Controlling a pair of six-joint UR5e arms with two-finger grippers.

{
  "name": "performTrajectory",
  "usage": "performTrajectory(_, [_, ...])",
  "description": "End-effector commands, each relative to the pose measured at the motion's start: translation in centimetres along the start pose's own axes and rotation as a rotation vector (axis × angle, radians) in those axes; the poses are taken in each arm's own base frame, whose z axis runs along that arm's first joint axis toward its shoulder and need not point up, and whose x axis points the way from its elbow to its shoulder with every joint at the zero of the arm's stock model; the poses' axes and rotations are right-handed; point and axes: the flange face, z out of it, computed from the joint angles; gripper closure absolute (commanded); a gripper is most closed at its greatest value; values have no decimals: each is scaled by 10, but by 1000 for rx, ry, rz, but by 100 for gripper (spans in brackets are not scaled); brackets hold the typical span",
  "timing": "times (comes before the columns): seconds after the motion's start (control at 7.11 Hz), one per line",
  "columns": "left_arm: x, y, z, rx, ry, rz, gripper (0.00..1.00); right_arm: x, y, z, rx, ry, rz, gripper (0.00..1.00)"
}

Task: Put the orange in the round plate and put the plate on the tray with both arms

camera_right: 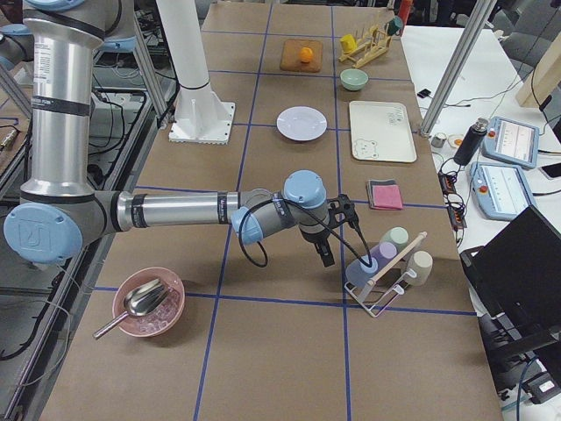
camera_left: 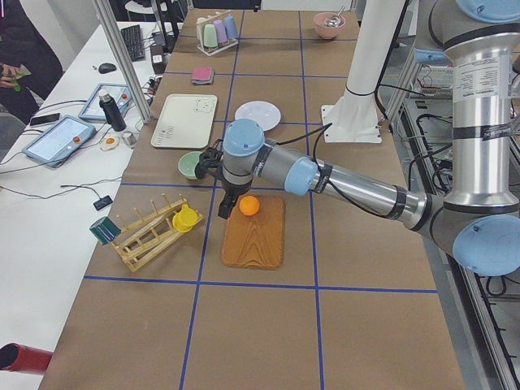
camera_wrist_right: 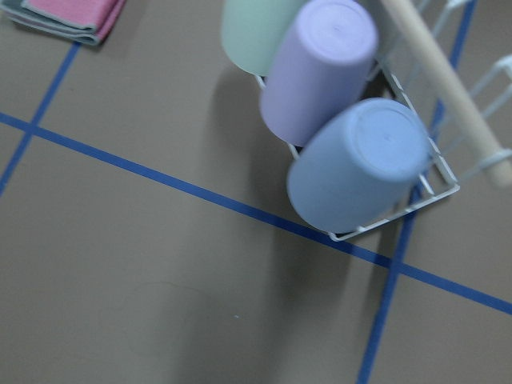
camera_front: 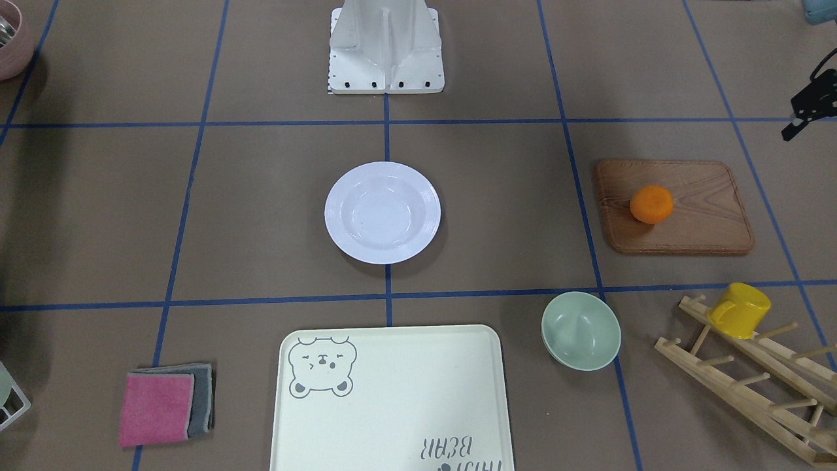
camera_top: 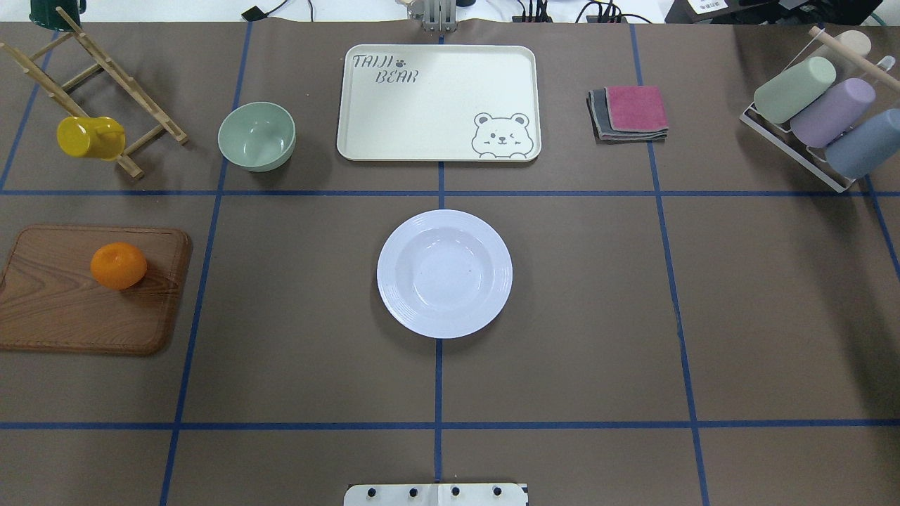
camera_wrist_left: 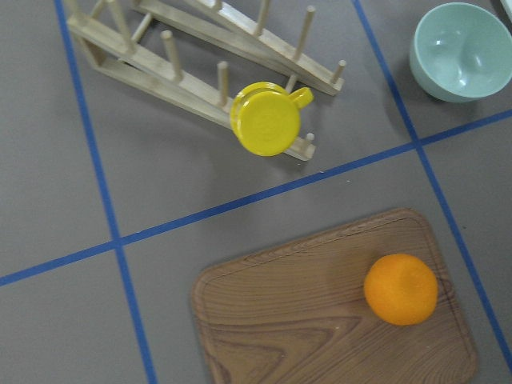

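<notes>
Overhead exterior view: the orange (camera_top: 118,265) lies on the wooden board (camera_top: 56,316), left of centre. The round plate (camera_top: 444,274) is at centre and the tray (camera_top: 436,126) at upper centre, well apart. For the left end effector (camera_left: 223,210) and the right end effector (camera_right: 326,254), finger spread cannot be told.

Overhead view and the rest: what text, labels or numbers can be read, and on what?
"TAIJI BEAR": grey lettering on the tray, in the corner opposite its bear face drawing.
White sticker on the left arm: print too small to read.
Nothing else is legible.
</notes>
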Motion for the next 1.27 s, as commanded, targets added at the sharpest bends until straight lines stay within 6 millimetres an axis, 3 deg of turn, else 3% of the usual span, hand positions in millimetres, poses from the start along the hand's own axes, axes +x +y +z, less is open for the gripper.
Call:
performTrajectory(0.0, [66, -5, 68, -10, -41, -54, 1, -18, -9, 11, -8, 7, 47, 0])
performTrajectory(0.28, [99, 0, 125, -26, -75, -50, 1, -17, -8, 11, -9, 7, 47, 0])
performTrajectory(0.56, [91, 2, 172, -25, -51, -22, 1, -17, -8, 11, -8, 7, 44, 0])
performTrajectory(0.84, [96, 8, 184, -41, -42, -8, 1, -17, -8, 11, -8, 7, 43, 0])
performTrajectory(1.13, [116, 9, 195, -46, -28, -41, 2, -17, -8, 11, -8, 7, 41, 0])
